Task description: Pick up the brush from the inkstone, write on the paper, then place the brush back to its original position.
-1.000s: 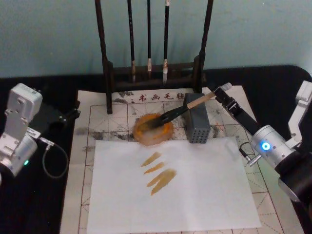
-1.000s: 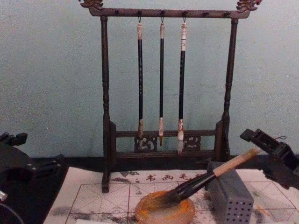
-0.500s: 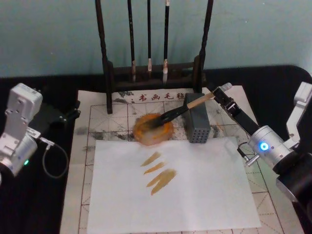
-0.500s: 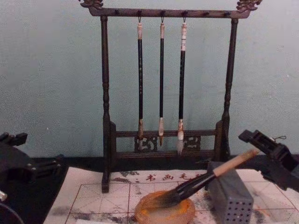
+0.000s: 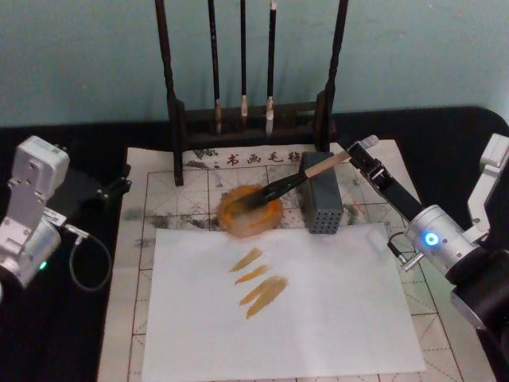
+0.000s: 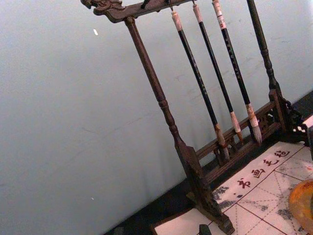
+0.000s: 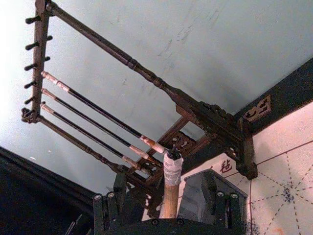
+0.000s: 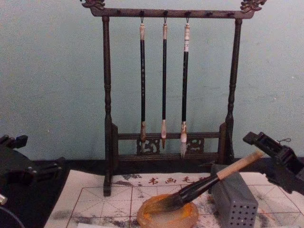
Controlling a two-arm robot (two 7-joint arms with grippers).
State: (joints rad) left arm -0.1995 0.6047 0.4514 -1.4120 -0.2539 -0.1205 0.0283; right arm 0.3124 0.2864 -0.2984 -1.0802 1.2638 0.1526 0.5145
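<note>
- The brush (image 5: 293,184) lies at rest, with its bristles in the inkstone (image 5: 237,227). Its handle is propped across the grey perforated box (image 5: 322,208) and aimed toward 2 o'clock.
- The right gripper (image 5: 359,150) sits at the handle's white-wrapped end, at 2 o'clock of the dish. From the wrist we see its fingers (image 7: 119,193) standing wide on either side of the handle, gripping nothing.
- The left gripper (image 5: 118,183) is parked at 9 o'clock of the paper (image 5: 159,179), jaws apart.
- A plain white sheet (image 5: 334,302) laid over the red-gridded paper carries three amber strokes (image 5: 266,293). We judge the pick-up to be just beginning. The next move calls for closing the right gripper on the brush, without nudging the handle off the box.
- Hard to make out are where the bristle tip ends in the stained dish, and the handle's wire loop. The sheet hides most of the grid, and the chest view crops dish and box at their base.
</note>
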